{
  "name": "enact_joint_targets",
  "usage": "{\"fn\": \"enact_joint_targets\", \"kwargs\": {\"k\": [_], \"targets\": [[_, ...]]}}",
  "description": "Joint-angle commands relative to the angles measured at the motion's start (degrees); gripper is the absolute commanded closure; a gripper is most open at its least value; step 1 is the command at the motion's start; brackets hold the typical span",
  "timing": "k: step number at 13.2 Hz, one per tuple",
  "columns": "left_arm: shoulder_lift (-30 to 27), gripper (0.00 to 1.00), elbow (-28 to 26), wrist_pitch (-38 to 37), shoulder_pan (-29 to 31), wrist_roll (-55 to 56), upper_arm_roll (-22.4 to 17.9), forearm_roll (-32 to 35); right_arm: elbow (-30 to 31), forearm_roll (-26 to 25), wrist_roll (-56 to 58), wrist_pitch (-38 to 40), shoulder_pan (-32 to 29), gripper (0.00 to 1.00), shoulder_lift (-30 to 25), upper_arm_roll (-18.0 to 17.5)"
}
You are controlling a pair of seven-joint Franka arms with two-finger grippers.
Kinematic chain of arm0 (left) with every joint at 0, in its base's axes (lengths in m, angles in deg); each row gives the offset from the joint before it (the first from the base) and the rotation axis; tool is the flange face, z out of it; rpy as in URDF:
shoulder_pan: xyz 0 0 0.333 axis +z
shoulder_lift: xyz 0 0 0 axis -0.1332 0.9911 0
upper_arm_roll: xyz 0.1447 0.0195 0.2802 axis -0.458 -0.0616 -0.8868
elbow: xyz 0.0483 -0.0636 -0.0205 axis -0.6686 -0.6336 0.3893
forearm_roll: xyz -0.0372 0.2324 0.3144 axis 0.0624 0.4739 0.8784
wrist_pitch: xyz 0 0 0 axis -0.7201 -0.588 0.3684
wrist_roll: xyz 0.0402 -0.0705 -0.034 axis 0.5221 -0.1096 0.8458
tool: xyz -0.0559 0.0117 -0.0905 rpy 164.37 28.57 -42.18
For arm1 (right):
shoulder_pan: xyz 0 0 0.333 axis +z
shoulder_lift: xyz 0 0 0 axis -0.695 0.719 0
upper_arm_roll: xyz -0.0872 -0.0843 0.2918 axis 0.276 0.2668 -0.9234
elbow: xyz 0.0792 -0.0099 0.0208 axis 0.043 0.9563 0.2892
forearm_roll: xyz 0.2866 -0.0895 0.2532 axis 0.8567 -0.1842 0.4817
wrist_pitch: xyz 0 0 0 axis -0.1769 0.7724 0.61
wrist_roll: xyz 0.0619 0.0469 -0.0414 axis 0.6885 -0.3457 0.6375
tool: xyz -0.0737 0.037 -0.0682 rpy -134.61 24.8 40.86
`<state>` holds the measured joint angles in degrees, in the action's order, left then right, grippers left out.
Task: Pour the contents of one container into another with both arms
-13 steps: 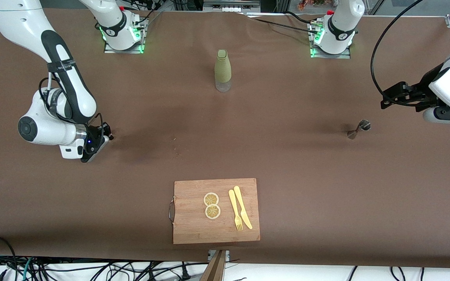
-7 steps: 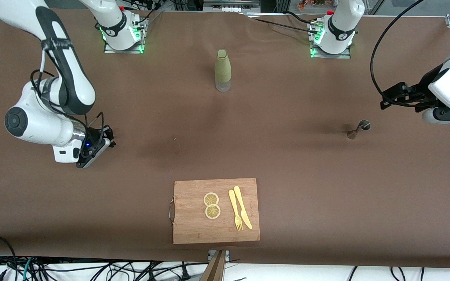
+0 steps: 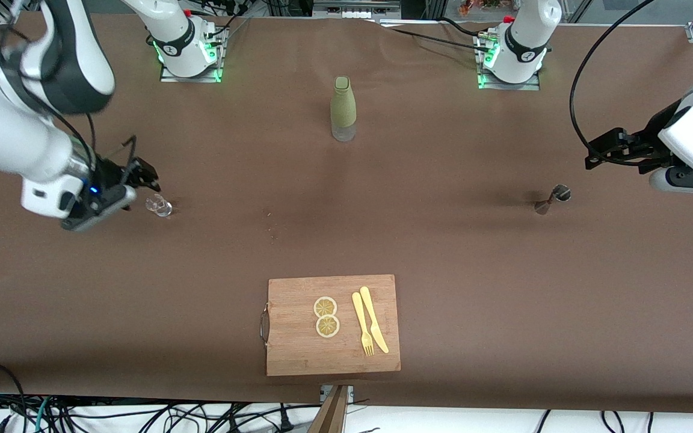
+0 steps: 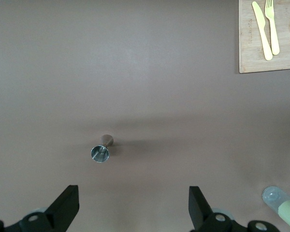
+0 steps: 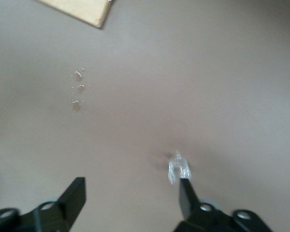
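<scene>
A matte brown sheet covers the table [image 3: 443,252], smooth apart from faint creases near the arms' bases. The right gripper [image 3: 136,174], black and angular on a glossy white arm, hangs above the right arm's end of the table with its fingers [image 5: 73,198] spread wide and nothing between them; a small clear glass [image 3: 159,206] stands on the sheet just beside it, so transparent that only its rim and highlights show, and in the right wrist view it appears as a pale blur by one fingertip. That view also shows a few small droplets [image 5: 77,89] on the sheet, hard to identify. The left gripper [image 3: 608,147] hovers over the left arm's end of the table, its fingers [image 4: 67,205] wide apart and empty; the arm's upper part is cut off by the edge of the front view. Below it a small metal jigger [image 3: 553,199] stands, hourglass-shaped and shiny, its open mouth visible from the left wrist view. Midway between the bases stands a bottle [image 3: 343,108] with a green textured sleeve and a clear base. Nearest the front camera lies a rectangular wooden cutting board [image 3: 298,349] with visible grain and a metal handle, carrying two round lemon slices [image 3: 326,316] and a yellow plastic fork [image 3: 362,323] and knife [image 3: 374,319].
</scene>
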<state>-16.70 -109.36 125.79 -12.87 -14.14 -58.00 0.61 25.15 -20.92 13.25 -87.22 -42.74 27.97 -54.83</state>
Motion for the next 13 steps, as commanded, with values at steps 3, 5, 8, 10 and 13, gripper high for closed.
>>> {"fn": "enact_joint_targets", "kwargs": {"k": [3, 5, 8, 10, 13], "targets": [[1.04, 0.00, 2.15, -0.40, -0.32, -0.57, -0.10, 0.61, -8.20, -3.56, -14.03, 13.60, -0.24, 0.00, -5.73, 0.15], [1.04, 0.00, 2.15, -0.40, -0.32, -0.65, -0.01, 0.61, -8.30, -4.09, -16.94, 17.81, -0.42, 0.00, -7.07, 0.86], [1.04, 0.00, 2.15, -0.40, -0.32, -0.57, -0.10, 0.61, -9.52, -4.45, -17.74, 18.71, -1.03, 0.00, -6.63, 2.08], [1.04, 0.00, 2.15, -0.40, -0.32, -0.57, -0.01, 0.61, -9.44, -4.62, -17.22, 18.80, -1.12, 0.00, -6.54, 3.58], [1.04, 0.00, 2.15, -0.40, -0.32, -0.65, -0.01, 0.61, -12.94, -5.06, -17.21, 18.88, -1.21, 0.00, -4.52, 6.39]]}}
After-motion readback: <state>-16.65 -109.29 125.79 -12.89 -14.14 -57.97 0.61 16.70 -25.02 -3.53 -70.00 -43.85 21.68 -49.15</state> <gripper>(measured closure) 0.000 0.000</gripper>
